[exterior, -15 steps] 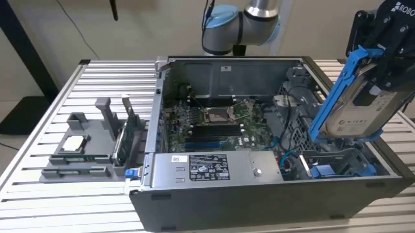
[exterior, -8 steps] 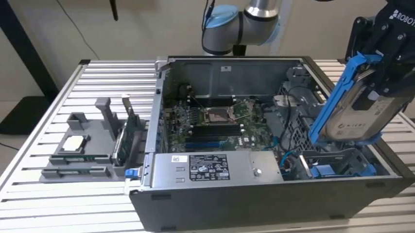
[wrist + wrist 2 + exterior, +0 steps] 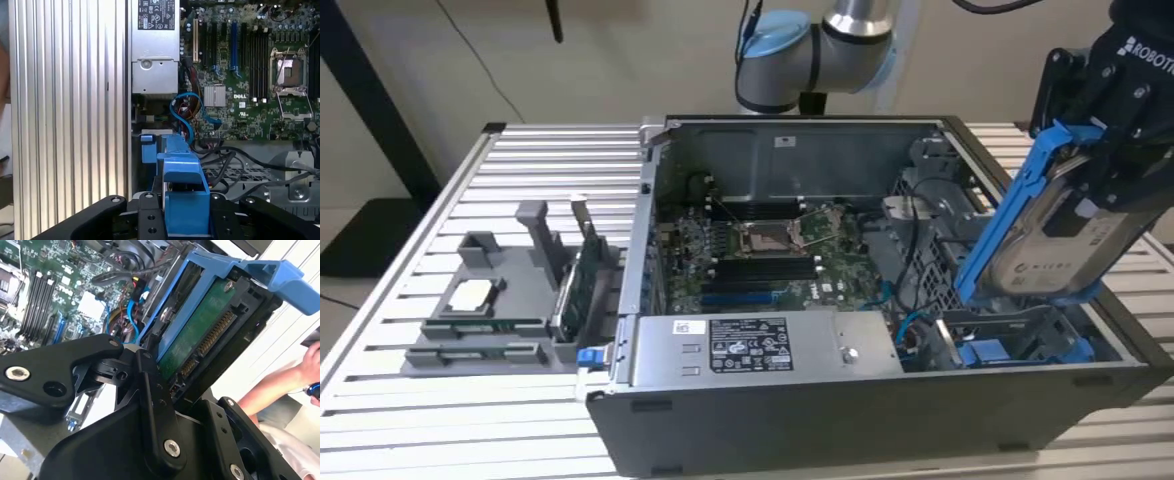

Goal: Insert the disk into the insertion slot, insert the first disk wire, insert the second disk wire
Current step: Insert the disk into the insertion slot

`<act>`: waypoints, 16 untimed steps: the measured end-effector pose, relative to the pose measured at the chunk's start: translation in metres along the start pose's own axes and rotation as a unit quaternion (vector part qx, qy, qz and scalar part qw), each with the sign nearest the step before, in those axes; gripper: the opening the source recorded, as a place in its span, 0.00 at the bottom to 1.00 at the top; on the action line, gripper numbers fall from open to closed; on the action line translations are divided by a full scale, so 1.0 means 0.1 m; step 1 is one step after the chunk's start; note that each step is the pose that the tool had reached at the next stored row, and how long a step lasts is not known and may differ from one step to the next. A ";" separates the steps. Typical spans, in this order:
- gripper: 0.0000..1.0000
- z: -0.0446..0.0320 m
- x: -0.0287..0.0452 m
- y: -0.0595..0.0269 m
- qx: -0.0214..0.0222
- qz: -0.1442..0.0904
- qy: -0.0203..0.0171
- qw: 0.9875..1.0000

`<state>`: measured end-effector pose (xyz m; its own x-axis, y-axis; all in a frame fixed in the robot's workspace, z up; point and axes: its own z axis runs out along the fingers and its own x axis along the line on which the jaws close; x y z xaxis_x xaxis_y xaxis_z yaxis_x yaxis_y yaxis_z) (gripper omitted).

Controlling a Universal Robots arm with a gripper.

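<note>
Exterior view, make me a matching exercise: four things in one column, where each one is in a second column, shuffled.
1 disk
2 power-supply box
3 motherboard
4 grey parts tray

A on the slatted table, exterior view's left of the case
B at the bottom of the open case
C held tilted in the gripper, above the case
D inside the case, against its camera-side wall

Pairs: 1-C, 2-D, 3-B, 4-A

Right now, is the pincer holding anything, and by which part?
Yes. The pincer holds the disk, clamped at its upper end, where its connectors are.
</note>
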<state>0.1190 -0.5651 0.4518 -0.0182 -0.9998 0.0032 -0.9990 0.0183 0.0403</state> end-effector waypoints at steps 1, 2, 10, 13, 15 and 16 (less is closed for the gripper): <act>0.33 0.009 0.000 -0.004 0.000 0.000 0.000 1.000; 0.33 0.018 0.001 -0.009 0.000 0.000 0.000 1.000; 0.33 0.101 0.002 -0.037 -0.001 0.000 0.000 1.000; 0.33 0.134 0.006 -0.044 -0.001 0.000 0.000 1.000; 0.33 0.153 0.014 -0.047 -0.001 0.000 0.000 1.000; 0.33 0.160 0.024 -0.049 -0.001 0.000 0.000 1.000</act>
<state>0.1231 -0.5676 0.4356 -0.0182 -0.9998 0.0038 -0.9989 0.0183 0.0429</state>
